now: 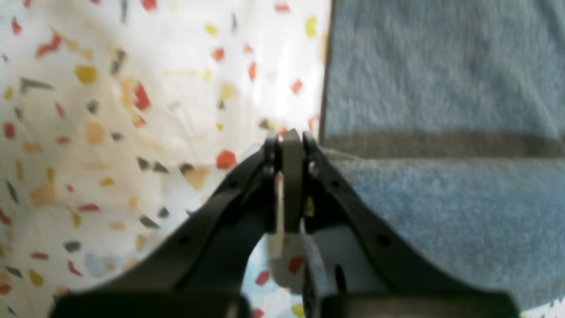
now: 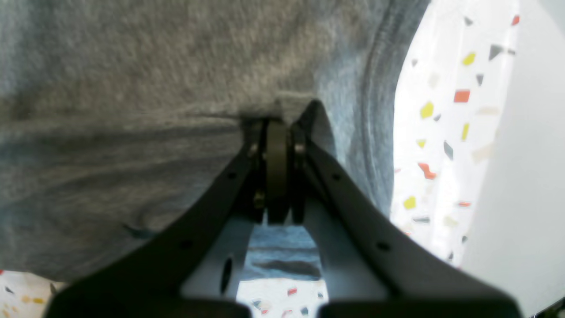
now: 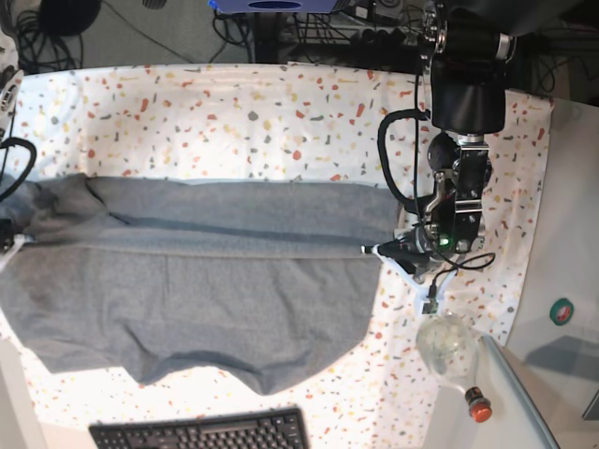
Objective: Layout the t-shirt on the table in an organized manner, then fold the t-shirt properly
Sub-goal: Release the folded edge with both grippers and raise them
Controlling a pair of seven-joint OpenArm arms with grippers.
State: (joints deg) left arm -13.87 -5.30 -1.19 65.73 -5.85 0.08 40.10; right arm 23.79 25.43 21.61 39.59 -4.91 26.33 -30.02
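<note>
The heather-grey t-shirt (image 3: 215, 281) lies spread across the speckled table (image 3: 234, 103), with a taut crease running left to right through it. My left gripper (image 3: 374, 250) is at the shirt's right edge. In the left wrist view that gripper (image 1: 291, 134) is shut, its tips pinching the shirt (image 1: 441, 88) at its edge beside bare table (image 1: 110, 110). In the right wrist view my right gripper (image 2: 278, 121) is shut with its tips buried in bunched shirt cloth (image 2: 132, 66), and table (image 2: 441, 132) shows to the right. The right arm is almost wholly outside the base view.
A black keyboard (image 3: 201, 432) lies at the front edge. A clear bulb-shaped object (image 3: 445, 344) and a red button (image 3: 479, 409) sit at the front right, near a plain grey-white side surface (image 3: 552, 374) with a small green-rimmed disc (image 3: 562, 311). Cables lie beyond the table's far edge.
</note>
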